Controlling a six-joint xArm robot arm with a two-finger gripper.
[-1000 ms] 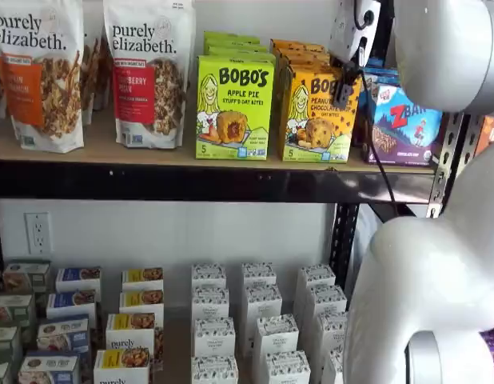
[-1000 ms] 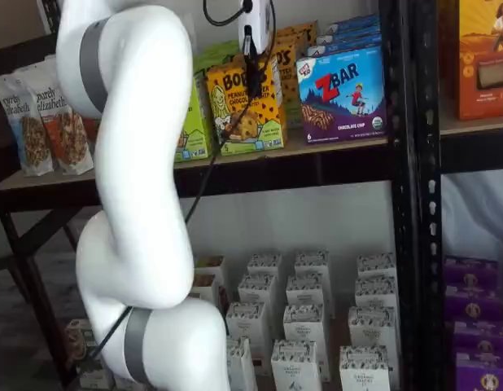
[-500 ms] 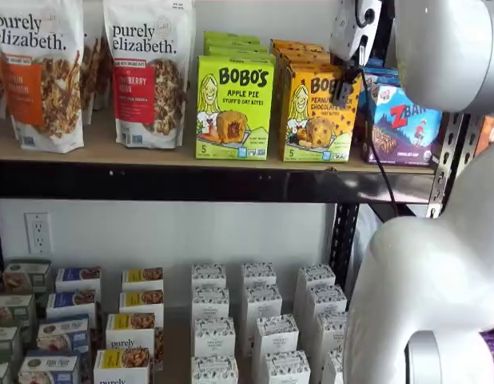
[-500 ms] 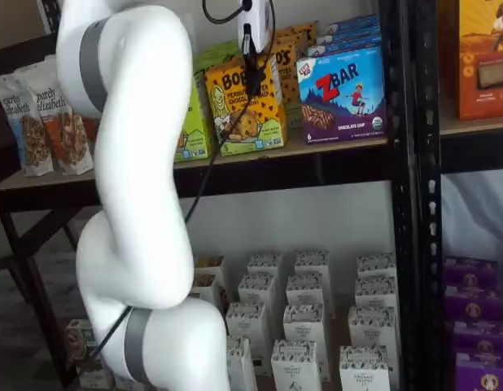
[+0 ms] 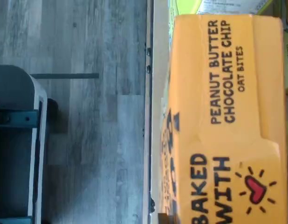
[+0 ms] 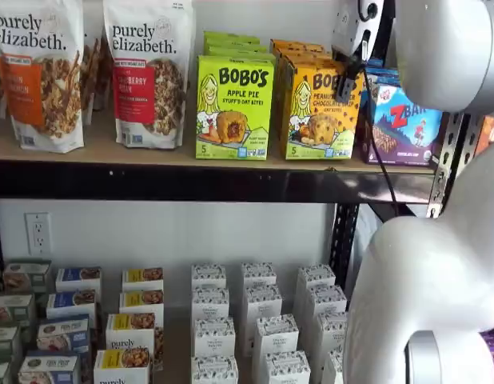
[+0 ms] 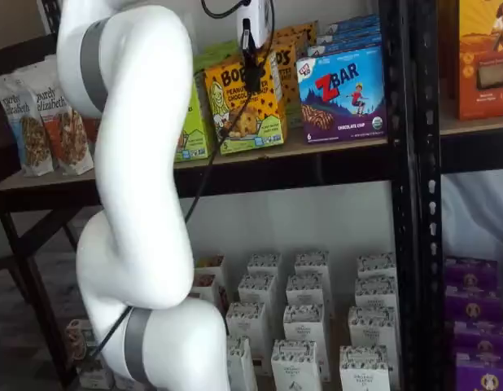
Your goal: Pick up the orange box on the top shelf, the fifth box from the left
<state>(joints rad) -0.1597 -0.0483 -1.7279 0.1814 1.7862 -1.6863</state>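
Observation:
The orange box [image 6: 317, 112] stands on the top shelf [image 6: 135, 154] between a lime-green carton and a blue one; in a shelf view the box [image 7: 245, 104] leans a little. My gripper [image 6: 348, 78] comes down from above with its black fingers closed on the box's upper right part, also seen as gripper [image 7: 253, 75]. In the wrist view the orange box's lid [image 5: 223, 121], printed "PEANUT BUTTER CHOCOLATE CHIP", fills much of the picture beside the shelf's front edge [image 5: 155, 93]. More orange cartons stand behind it.
The lime-green Apple Pie carton [image 6: 234, 104] stands close on the left, the blue ZBar box [image 6: 403, 120] close on the right. Granola bags [image 6: 147, 72] stand further left. Small white boxes [image 6: 255, 320] fill the lower level. A black upright [image 7: 410, 163] rises right of the ZBar.
The gripper has closed on the orange box and moved up slightly. The box has risen a little off the board and tipped.

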